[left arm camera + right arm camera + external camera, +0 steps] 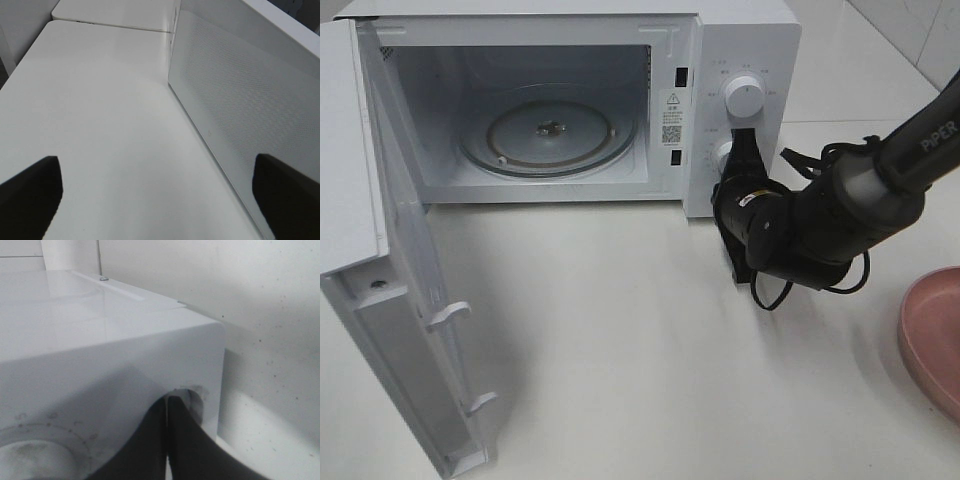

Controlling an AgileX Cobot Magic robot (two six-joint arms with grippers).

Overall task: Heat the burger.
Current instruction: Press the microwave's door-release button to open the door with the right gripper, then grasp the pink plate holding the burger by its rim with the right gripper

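Exterior high: jaws at button below lower dial

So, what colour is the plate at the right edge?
The plate is pink, seen best in the exterior high view.

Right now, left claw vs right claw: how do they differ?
Left claw is open, jaws wide apart; right claw is shut, tips together. Left claw hangs over the table beside the open microwave door; right claw points at the button below the microwave's lower dial. Both are dark and hold nothing.
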